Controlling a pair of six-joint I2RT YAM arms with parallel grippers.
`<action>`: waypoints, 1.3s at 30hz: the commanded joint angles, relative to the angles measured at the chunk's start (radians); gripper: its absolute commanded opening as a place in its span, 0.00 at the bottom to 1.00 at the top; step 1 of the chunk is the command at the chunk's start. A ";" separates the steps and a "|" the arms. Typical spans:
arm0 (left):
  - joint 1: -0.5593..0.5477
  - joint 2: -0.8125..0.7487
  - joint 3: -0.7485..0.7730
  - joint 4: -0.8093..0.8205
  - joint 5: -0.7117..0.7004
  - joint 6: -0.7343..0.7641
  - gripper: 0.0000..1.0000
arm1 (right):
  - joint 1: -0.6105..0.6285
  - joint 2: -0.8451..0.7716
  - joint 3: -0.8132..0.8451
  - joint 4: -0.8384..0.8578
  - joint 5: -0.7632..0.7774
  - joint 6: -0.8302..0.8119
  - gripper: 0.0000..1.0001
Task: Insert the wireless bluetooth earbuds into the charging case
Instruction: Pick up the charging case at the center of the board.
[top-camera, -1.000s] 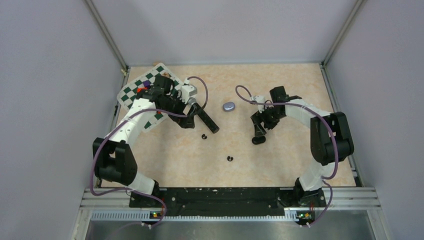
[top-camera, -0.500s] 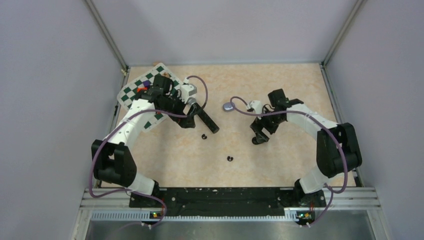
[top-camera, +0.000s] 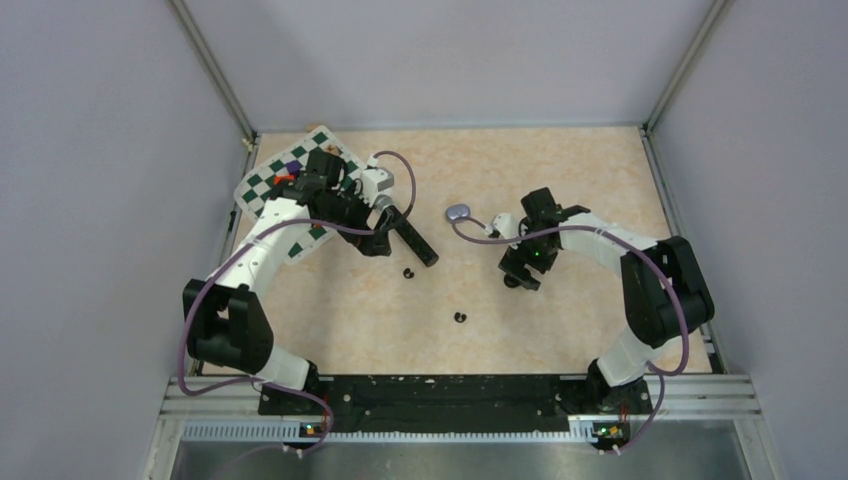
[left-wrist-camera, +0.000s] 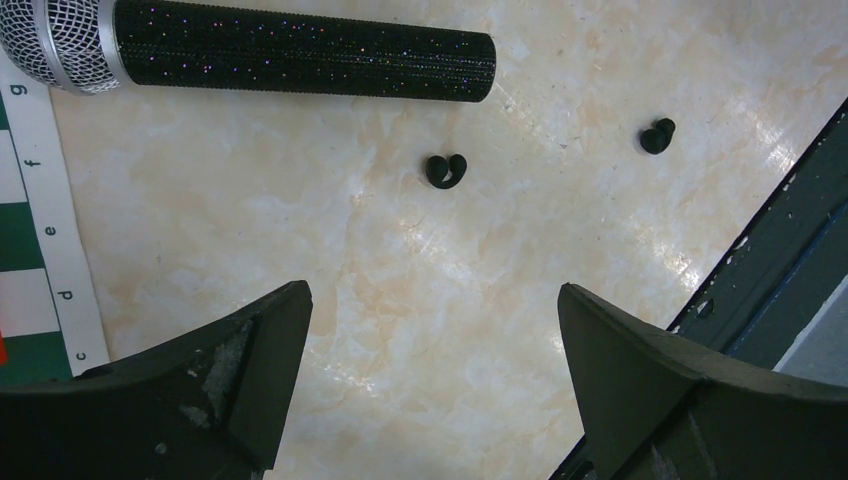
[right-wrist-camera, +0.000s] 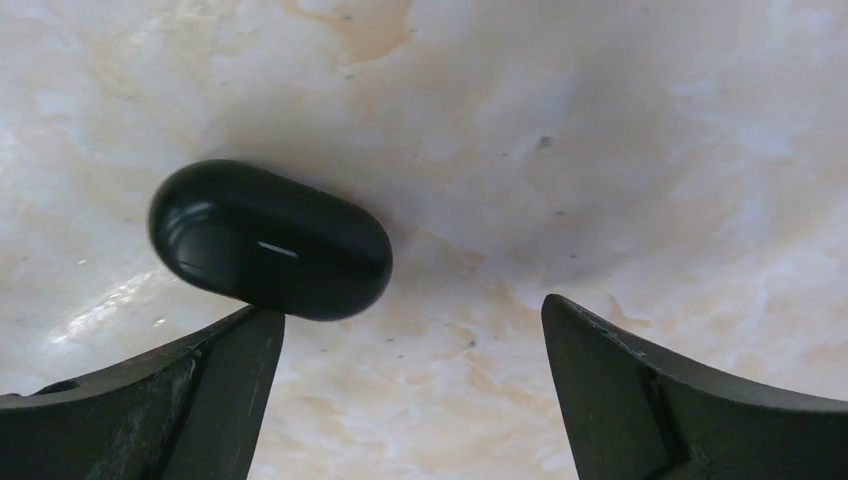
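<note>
Your right arm bends in toward the table centre, right claw pointing down, spread wide, with the glossy black oval case just off one fingertip. Your left claw hangs open; one black earbud lies near the microphone, another earbud farther off.

Black earbud, second black earbud loose, apart; black oval charging case closed, flat.

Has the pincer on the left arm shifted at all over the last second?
No. The left pincer sits at the same spot beside the black microphone, which has not moved either.
</note>
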 joint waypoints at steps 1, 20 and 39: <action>0.004 -0.016 0.007 0.020 0.036 -0.003 0.99 | 0.008 -0.003 -0.008 0.147 0.134 0.050 0.99; 0.003 -0.013 0.007 0.023 0.063 -0.007 0.99 | -0.089 -0.095 0.101 0.170 -0.137 0.317 0.94; 0.001 0.003 0.010 0.025 0.066 -0.010 0.99 | -0.178 0.194 0.191 -0.048 -0.493 0.447 0.66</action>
